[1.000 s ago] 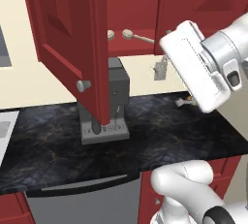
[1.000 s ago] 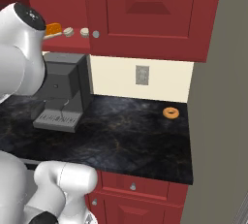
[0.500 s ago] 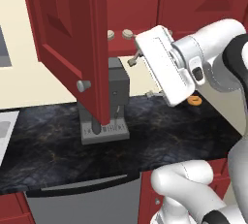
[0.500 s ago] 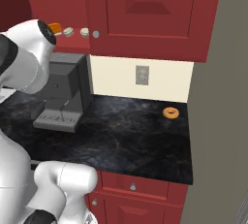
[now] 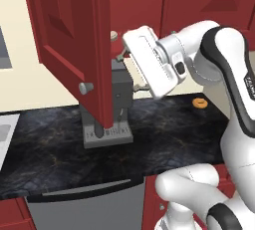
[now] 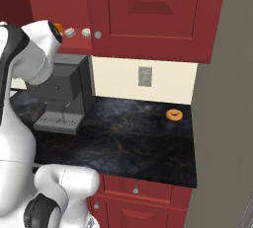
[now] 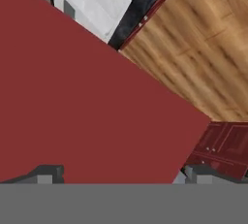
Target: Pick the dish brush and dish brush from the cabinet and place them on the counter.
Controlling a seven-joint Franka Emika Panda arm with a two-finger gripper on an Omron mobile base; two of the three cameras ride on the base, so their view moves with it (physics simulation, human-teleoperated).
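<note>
One coffee machine [image 5: 112,109] at nine o'clock on one counter [image 6: 133,138]; one doughnut [image 6: 173,115] at two o'clock. Possibly two dish brushes [image 6: 78,32] at eleven o'clock, heads alone visible; one orange block [image 6: 58,27]; one wall socket [image 6: 145,76].

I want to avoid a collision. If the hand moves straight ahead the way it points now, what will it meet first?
Most likely the open door of the cabinet. In the hand view its flat red panel lies right ahead of the open hand, apparently close, though depth is hard to judge.

arm swung left, tool [image 7: 116,173] now close against open cabinet [image 5: 74,40] door.
</note>
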